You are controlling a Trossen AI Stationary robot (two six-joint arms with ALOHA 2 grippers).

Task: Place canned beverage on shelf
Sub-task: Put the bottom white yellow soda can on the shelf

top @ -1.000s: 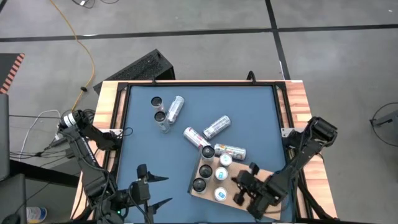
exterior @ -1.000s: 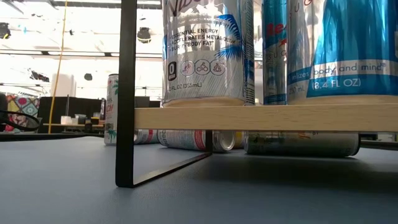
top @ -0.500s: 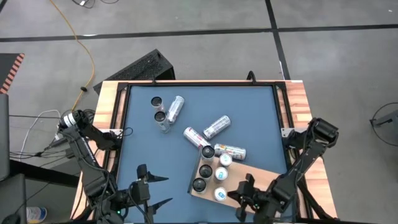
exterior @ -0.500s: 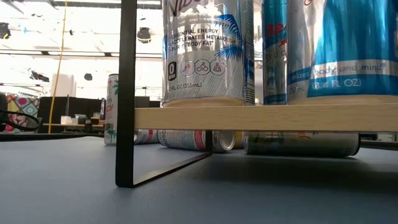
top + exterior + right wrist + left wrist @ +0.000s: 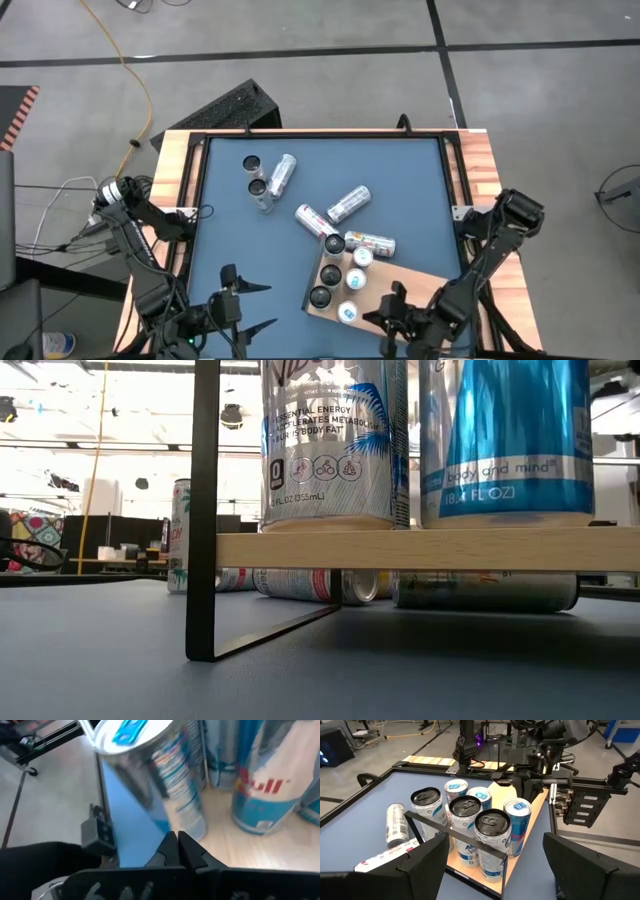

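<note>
A: Nearest the front edge of the table [image 5: 400, 180], the left gripper [image 5: 245, 308] hovers by the front-left corner with its fingers spread wide and nothing between them.

B: And the right gripper [image 5: 392, 318]?

A: Over the shelf's front edge, fingers pressed together, holding nothing. The blue can [image 5: 165, 780] stands just beyond its fingertips [image 5: 176, 851], apart from them.

B: Where's that can sitting?

A: Upright on the shelf [image 5: 415, 290], the wooden board near the table's front-right corner. It's at the board's front edge, beside the other upright cans [image 5: 470, 817]. Six stand there in all.

B: Farther back?

A: Three cans lie on their sides [image 5: 347, 204] mid-table, just behind the shelf. Toward the back-left corner, two stand upright [image 5: 255, 175] with one lying beside them [image 5: 283, 174].
</note>
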